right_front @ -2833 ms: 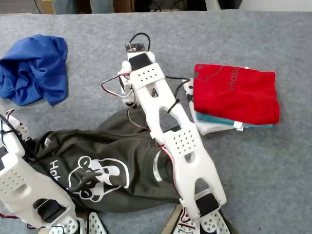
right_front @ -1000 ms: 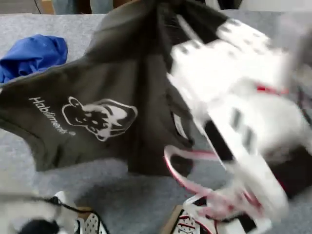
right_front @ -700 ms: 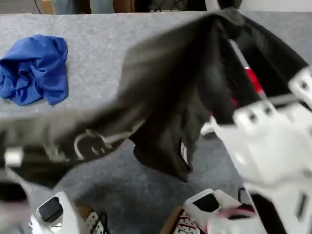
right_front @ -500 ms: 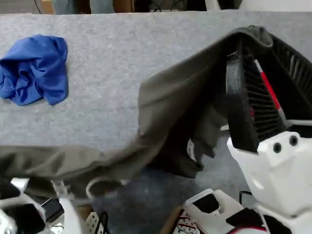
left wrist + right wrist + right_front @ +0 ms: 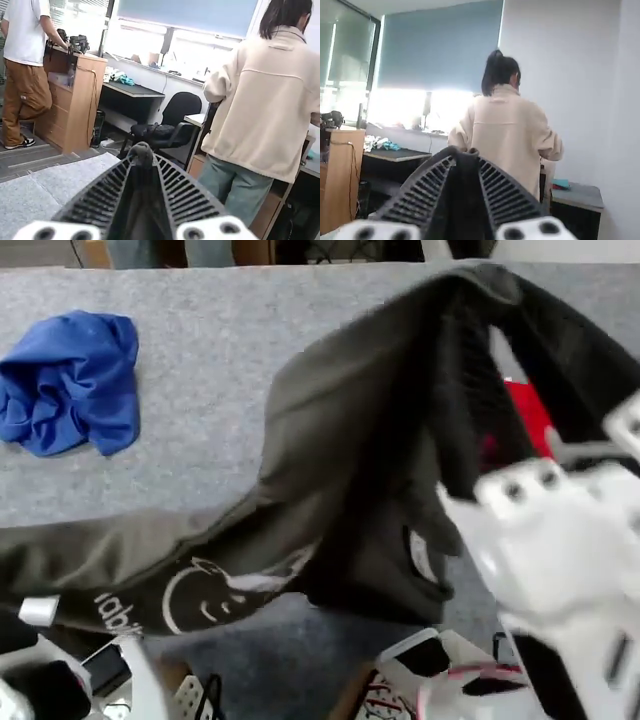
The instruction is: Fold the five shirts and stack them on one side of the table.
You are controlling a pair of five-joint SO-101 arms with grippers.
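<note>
A dark olive shirt (image 5: 350, 470) with a white print hangs in the air, stretched from the table's near left corner to its far right. My left gripper (image 5: 141, 152) is shut on a fold of this shirt (image 5: 142, 215), pinched between the ribbed fingers. My right gripper (image 5: 463, 156) is likewise shut on the dark cloth (image 5: 465, 200). A crumpled blue shirt (image 5: 70, 380) lies at the far left of the grey table (image 5: 200, 300). A folded red shirt (image 5: 525, 415) shows behind the raised cloth on the right.
A white arm (image 5: 560, 540) rises at the near right, under the hanging shirt. Arm bases sit along the table's near edge. Both wrist views face the room beyond the table, where people stand by desks.
The olive shirt lay flat on the table 2.8 s ago. Both arms have lifted it and swung it through the air; its left end now hangs low with the print showing.
</note>
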